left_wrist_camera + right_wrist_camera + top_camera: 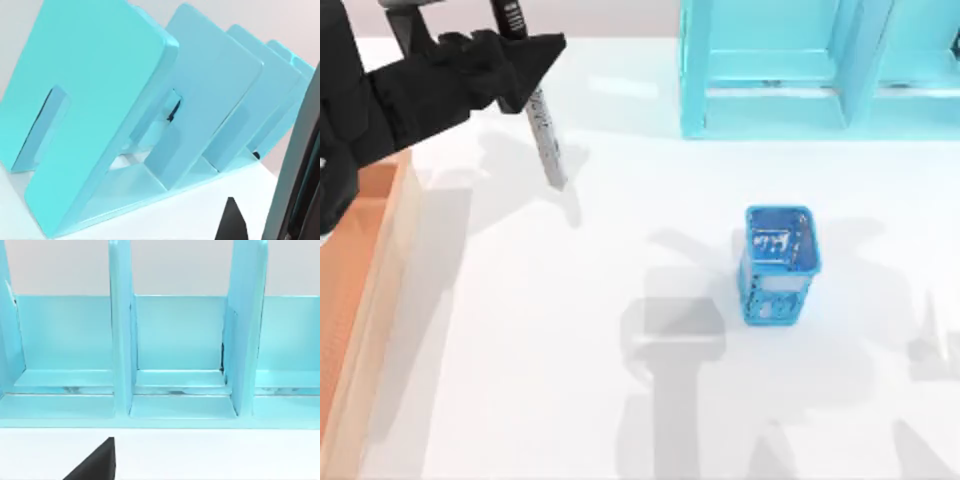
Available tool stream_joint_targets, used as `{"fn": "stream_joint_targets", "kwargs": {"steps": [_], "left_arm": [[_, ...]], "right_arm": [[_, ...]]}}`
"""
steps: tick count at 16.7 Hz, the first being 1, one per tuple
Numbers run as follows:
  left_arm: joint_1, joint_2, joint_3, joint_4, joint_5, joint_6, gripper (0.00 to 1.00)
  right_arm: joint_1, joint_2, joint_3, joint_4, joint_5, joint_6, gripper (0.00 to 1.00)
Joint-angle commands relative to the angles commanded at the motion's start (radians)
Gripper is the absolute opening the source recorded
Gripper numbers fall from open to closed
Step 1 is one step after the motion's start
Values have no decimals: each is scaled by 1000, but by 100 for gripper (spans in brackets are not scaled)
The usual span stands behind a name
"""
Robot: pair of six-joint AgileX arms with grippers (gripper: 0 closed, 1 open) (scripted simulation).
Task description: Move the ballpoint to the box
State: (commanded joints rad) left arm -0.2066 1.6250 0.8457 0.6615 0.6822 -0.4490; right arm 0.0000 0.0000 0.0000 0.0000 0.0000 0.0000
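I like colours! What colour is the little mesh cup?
Blue; the cup shows best in the top view.

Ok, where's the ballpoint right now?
In the top view the ballpoint hangs in the left gripper at the table's upper left, between the box and the turquoise frame.

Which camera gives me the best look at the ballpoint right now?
The top view: the ballpoint hangs from the left end effector, tip down, beside the box. The left wrist view catches just a dark strip of it at the edge; the right wrist view faces the turquoise frame.
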Motion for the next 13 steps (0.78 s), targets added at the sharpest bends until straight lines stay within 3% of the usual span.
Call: {"fn": "stream_joint_targets", "kwargs": {"steps": [9, 13], "left_arm": [[569, 152, 63, 192, 896, 156, 0], [789, 181, 73, 255, 1207, 223, 0]], "right_arm": [[0, 0, 0, 0, 0, 0, 100], [0, 0, 0, 0, 0, 0, 100]]}}
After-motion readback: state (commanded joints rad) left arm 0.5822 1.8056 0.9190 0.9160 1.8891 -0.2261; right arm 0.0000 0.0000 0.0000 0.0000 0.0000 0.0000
